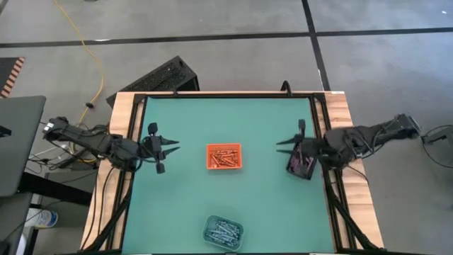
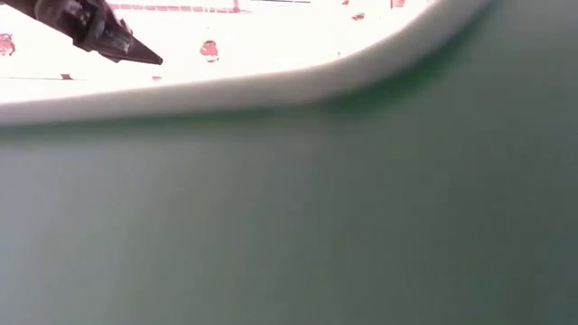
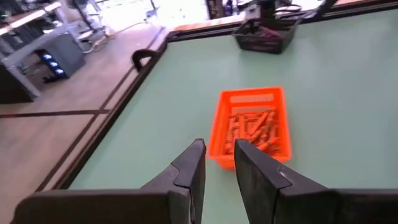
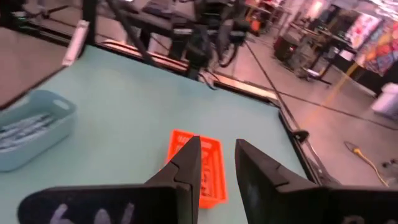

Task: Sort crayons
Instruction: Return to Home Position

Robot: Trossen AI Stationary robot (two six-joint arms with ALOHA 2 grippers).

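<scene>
— Where do the two arms sit?

— The left gripper (image 1: 175, 149) hovers at the table's 9 o'clock side with its tips aimed toward 3 o'clock. The right gripper (image 1: 281, 144) hangs at the 3 o'clock side and points back at it. Each wrist view shows that gripper's two fingers a narrow gap apart, with nothing between them.

— And the crayons?

— They lie sorted by colour. The orange crayons (image 1: 225, 158) lie in the orange tray (image 1: 224, 145) at the centre of the table. The blue-grey crayons (image 1: 224, 233) fill the blue-grey tray (image 1: 224, 218) near the 6 o'clock edge. The purple crayons (image 1: 303, 166) sit in the black tray (image 1: 291, 168) against the 3 o'clock edge.

— Is anything in the way?

— The right arm's wrist reaches over the black tray and hides part of it from above. Only bare green mat (image 1: 184, 205) separates each gripper from the orange tray.

— What is around the table?

— A black crate (image 1: 159, 74) rests on the floor just past the 11 o'clock corner. A yellow cable (image 1: 83, 42) trails across the floor beyond it. A blurred green surface fills most of the low view.
</scene>
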